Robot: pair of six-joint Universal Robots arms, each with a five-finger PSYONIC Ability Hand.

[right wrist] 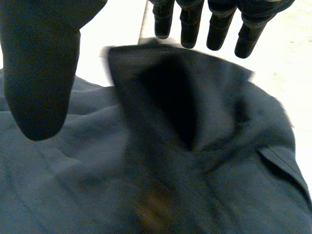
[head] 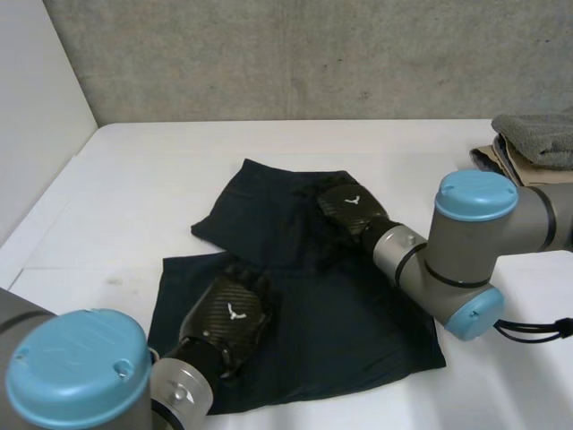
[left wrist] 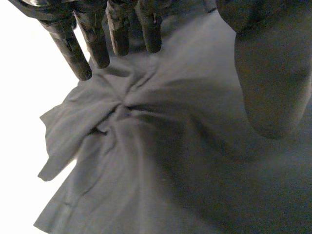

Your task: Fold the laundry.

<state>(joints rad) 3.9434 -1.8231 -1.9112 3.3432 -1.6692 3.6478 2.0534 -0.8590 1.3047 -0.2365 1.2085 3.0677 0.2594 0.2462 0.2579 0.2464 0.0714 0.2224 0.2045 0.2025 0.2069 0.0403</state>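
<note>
White table (head: 134, 179) fills most of the head view, with a grey wall (head: 295, 54) behind it across the top of the frame. A dark navy garment (head: 358, 322) lies crumpled in the centre and lower middle of the frame. One layer lies askew over the other.

The left arm (head: 81, 376) enters from the lower left corner. The left hand (head: 228, 318) lies palm down over the garment's left part, at lower centre-left. In the left wrist view its fingers (left wrist: 73, 53) are straight and its thumb (left wrist: 273, 73) stands well apart, gripping nothing. A knot of creases in the cloth (left wrist: 161, 161) gathers just beyond the fingertips.

The right arm (head: 474, 242) reaches in from the right edge. The right hand (head: 351, 208) is over the garment's upper layer, just right of centre. In the right wrist view its fingers (right wrist: 187, 29) are straight and its thumb (right wrist: 41, 73) is wide apart, so it too is holding nothing. A raised fold of the cloth (right wrist: 204, 161) sits under the palm, and the fingertips are at the cloth's edge with bare table beyond.

A stack of folded cloths (head: 537, 139), grey on top of beige, sits at the upper right edge, well apart from the garment.
</note>
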